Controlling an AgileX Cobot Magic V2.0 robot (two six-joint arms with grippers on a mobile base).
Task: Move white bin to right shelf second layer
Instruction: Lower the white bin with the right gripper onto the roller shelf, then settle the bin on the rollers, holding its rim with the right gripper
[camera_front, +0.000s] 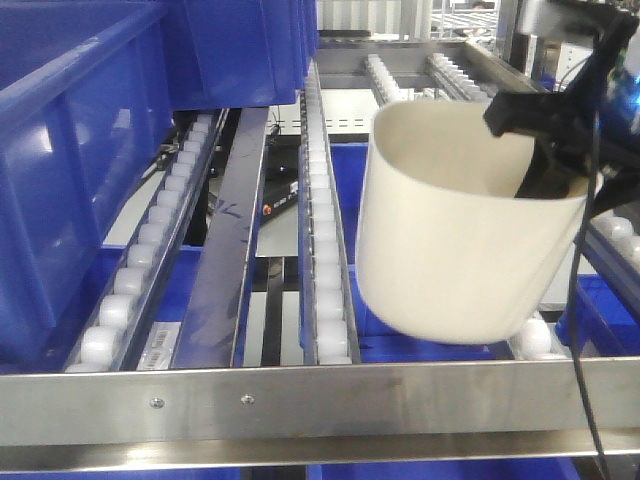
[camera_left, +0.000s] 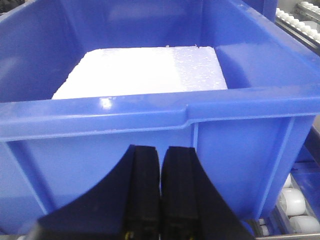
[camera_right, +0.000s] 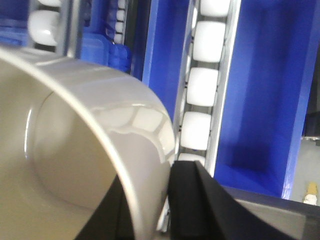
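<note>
White bin (camera_front: 455, 245) tilted above shelf rollers (camera_front: 325, 250), at three o'clock. Right gripper (camera_right: 150, 200) clenched on rim; left gripper (camera_left: 160, 192) pressed closed, holding nothing.

A large blue crate (camera_front: 90, 170) occupies the 9 to 11 o'clock area of the front-facing view, with a second blue crate (camera_front: 245, 50) behind it at 12 o'clock. Further blue bins (camera_front: 605, 300) are visible on a lower level through the gaps, at 4 and 6 o'clock. In the left wrist view, a blue crate (camera_left: 240, 145) fills the frame and contains a white foam slab (camera_left: 145, 72); lighting is bright and even, producing glare on the plastic rim.
</note>
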